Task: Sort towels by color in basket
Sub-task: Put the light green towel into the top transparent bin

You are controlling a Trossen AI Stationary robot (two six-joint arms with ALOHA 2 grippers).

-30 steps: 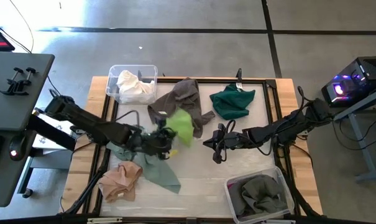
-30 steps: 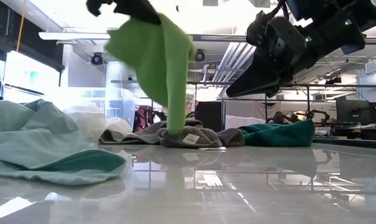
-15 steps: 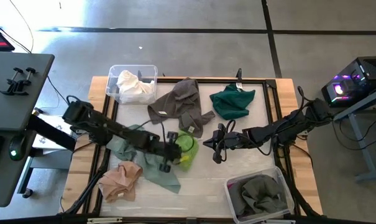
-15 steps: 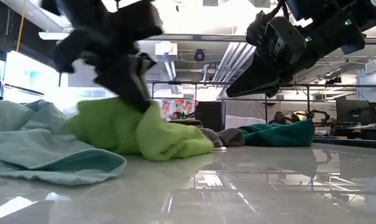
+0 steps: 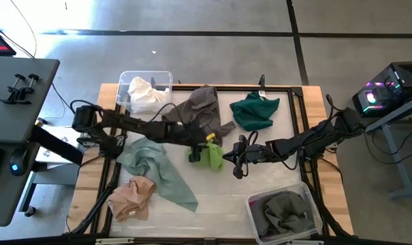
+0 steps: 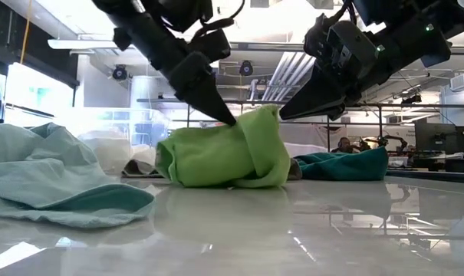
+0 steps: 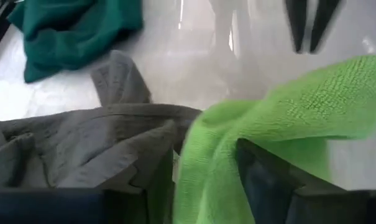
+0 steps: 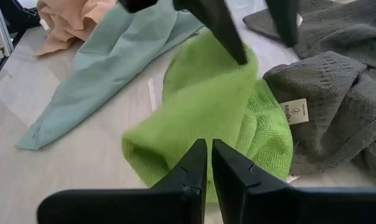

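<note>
The lime green towel is bunched near the middle of the glossy white bench, at the opening left tool, whose fingers are partly hidden in the fabric. The right tool is held just beside it, fingers nearly together on nothing. A grey towel lies just beyond, toward the far edge. Open surface is left along the near edge. A lit workshop is seen behind.
</note>
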